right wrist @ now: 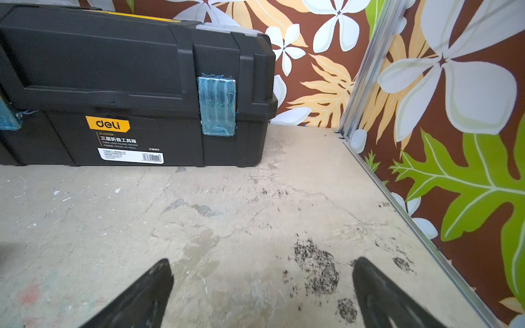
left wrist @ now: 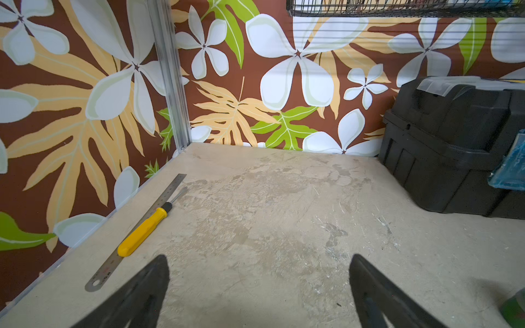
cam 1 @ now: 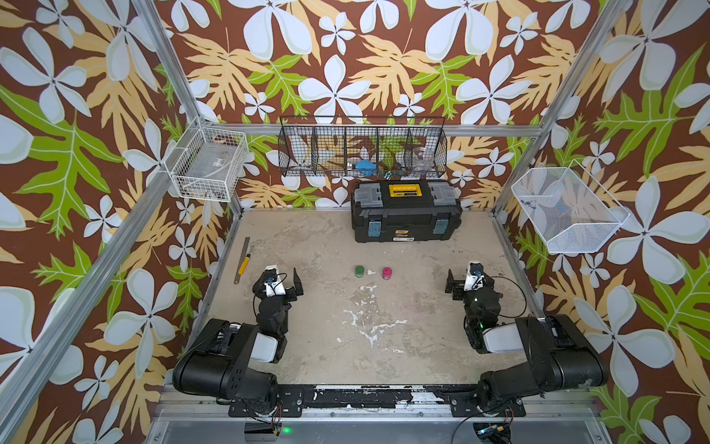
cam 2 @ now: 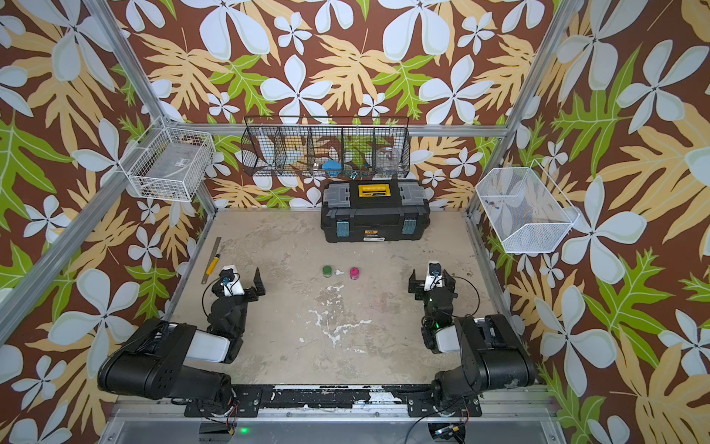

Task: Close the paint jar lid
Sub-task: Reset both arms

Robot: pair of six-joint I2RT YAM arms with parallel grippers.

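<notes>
Both tools are idle and spread wide: the left gripper (left wrist: 259, 258) and the right gripper (right wrist: 263, 260) each show two dark fingers well apart with only bare table (cam 1: 384, 326) between them, nothing held. The task's things stand mid-table between the arms and well apart from both: a green paint jar (cam 1: 360, 271) and, near it, a pink paint jar (cam 1: 387, 273). A small white fleck (cam 1: 371, 272) lies between them; too small to tell whether it is a chip in the surface or a part. Which jar has the loose lid cannot be made out from above, so picking the wrong one is the first risk. The jars look small and light; a one-sided push would likely skid or tip one, and a wide-open finger could clip the neighbour. The black Deli toolbox (cam 1: 405, 211) and the yellow-handled screwdriver (cam 1: 244, 264) sit clear.
</notes>
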